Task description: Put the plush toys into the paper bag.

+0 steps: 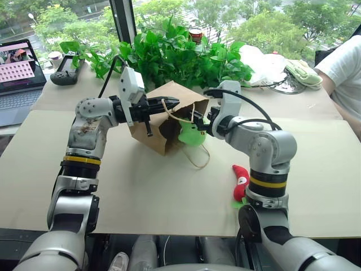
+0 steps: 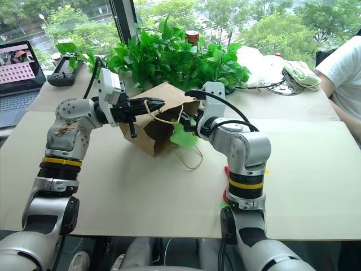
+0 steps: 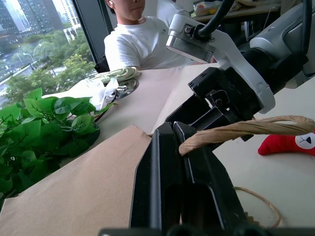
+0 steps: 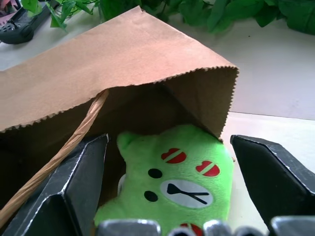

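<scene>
The brown paper bag lies tilted on the table with its mouth towards my right arm. My left gripper is shut on the bag's twine handle and holds the mouth up. The light green plush toy sits at the bag's mouth with its ears just under the paper edge. My right gripper is open, with one finger on each side of that toy. The red chili plush toy lies on the table beside my right forearm.
Leafy green plants stand right behind the bag. A laptop and a black controller sit at the far left. A white plastic bag lies at the far right, next to a person's white sleeve.
</scene>
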Motion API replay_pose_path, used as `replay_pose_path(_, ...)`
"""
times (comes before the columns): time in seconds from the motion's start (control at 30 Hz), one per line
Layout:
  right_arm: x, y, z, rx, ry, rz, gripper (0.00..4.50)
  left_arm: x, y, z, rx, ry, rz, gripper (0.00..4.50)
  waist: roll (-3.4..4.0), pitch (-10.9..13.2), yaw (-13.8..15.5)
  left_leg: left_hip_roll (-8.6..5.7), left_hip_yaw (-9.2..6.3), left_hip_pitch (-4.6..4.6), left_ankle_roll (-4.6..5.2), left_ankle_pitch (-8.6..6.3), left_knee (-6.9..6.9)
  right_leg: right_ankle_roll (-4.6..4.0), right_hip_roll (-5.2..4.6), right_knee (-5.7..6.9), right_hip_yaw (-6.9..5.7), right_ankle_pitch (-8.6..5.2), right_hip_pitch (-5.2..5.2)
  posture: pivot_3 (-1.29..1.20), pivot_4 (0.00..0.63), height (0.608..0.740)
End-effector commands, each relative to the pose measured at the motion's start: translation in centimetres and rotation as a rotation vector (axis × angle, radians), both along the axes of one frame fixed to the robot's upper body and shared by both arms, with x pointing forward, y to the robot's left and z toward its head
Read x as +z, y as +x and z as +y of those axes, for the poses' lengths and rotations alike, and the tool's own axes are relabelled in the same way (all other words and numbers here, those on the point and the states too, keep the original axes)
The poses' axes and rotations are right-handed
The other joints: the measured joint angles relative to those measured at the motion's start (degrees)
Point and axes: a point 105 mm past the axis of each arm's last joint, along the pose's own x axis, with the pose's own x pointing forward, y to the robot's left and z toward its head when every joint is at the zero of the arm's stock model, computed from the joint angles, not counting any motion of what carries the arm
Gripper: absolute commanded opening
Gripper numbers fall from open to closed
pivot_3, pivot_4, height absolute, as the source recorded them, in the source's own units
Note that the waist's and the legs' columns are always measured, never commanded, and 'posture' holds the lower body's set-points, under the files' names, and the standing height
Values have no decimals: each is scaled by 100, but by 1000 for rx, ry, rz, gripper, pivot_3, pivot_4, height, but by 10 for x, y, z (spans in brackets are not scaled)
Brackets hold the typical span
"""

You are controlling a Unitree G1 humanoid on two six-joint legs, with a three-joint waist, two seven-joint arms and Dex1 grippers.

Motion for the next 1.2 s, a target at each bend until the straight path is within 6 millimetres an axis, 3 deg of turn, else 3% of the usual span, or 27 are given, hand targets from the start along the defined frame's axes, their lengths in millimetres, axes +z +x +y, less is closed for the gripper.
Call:
replay_pose_path(0.03,-2,-17,-5,103,-109,-30,4432,14,-3,0,-3,-6,-53,0,0,0,33,0,-1,-1,0,0,0,0,0,-1,0,0,3,0,150,740)
replay_pose_path(0.2,-23,-22,5,141,-109,27,4432,13,-3,1,-2,-4,-50,0,0,0,-29,0,-2,0,1,-1,-1,0,4,-3,5,0,-3,0,150,740)
replay_pose_path(0.5,-50,-8,5,25,-3,98,4432,13,-3,0,-7,-4,-51,0,1,0,-83,1,-8,2,-2,3,1,0,9,1,6,0,3,0,150,740)
replay_pose_path(0.6,-48,-7,7,24,30,77,3732,13,-4,0,-8,-4,-51,0,1,0,-89,1,-9,0,-2,2,0,0,9,0,6,0,2,0,150,740)
replay_pose_path(0.87,-41,-11,15,72,64,44,975,13,-4,0,-9,-3,-49,0,1,0,-119,2,-9,2,-2,3,-1,0,10,2,6,0,2,0,150,740)
replay_pose_path(1.2,-37,-14,19,104,60,29,975,12,-3,1,-6,-4,-47,0,1,0,-118,2,-9,2,-2,2,-1,0,10,2,6,0,2,0,150,740)
